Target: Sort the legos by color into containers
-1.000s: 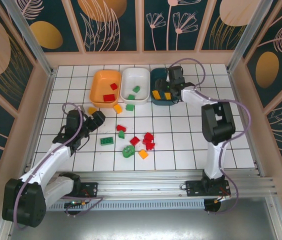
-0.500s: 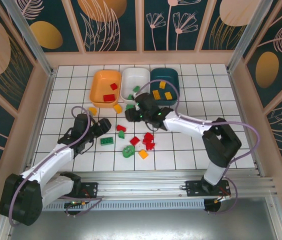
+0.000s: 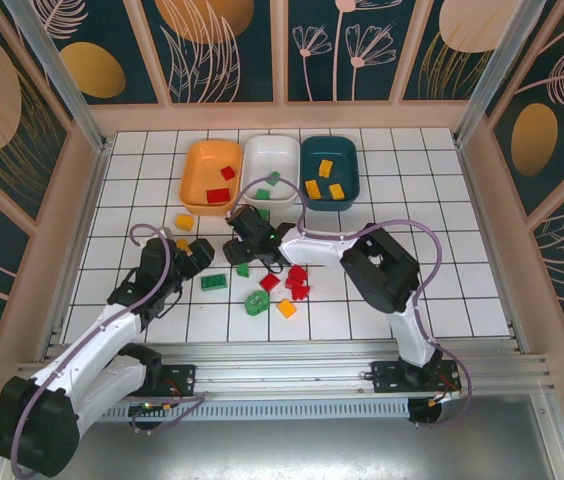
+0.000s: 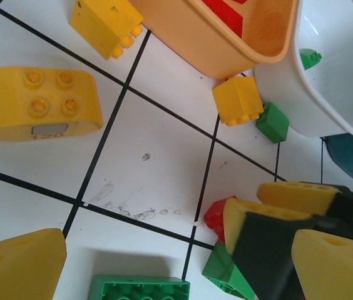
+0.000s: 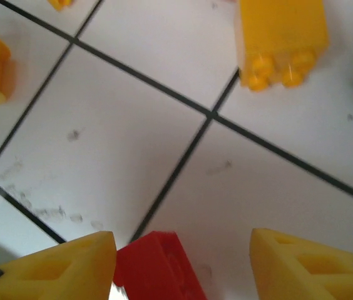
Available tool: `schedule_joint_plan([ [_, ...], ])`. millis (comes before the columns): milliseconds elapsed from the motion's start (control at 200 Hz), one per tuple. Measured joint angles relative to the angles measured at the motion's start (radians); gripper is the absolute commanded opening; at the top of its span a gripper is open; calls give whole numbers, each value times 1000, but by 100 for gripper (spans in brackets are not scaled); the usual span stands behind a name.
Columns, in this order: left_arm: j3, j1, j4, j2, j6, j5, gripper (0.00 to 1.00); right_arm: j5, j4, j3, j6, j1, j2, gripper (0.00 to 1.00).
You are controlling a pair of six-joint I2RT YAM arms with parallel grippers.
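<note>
My right gripper hangs low over the middle of the tabletop. Its fingers are spread to either side of a red brick, with a gap showing on one side. My left gripper, nearer the left edge, stands wide apart above a green brick. Along the far edge sit the orange bin holding red bricks, the white bin holding green ones and the teal bin holding yellow ones. A yellow cube lies just beside the orange bin's near wall. More loose bricks lie scattered toward the near edge.
</note>
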Motion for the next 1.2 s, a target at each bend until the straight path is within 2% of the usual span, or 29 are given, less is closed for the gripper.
schedule_joint_plan([
  [70, -1, 0, -8, -13, 0, -7, 93, 2, -3, 26, -13, 0, 17, 47],
  [155, -1, 0, -15, -19, 0, -13, 93, 4, -8, 34, -18, -1, 29, 47],
  [330, -1, 0, -27, -21, 0, -17, 93, 7, -14, 34, -22, -5, 29, 57],
  [666, -1, 0, -29, -21, 0, -16, 93, -14, 7, -39, -24, -5, -29, 60],
  [1201, -1, 0, -28, -18, 0, -13, 94, -43, 23, -37, -98, -6, 14, 66],
])
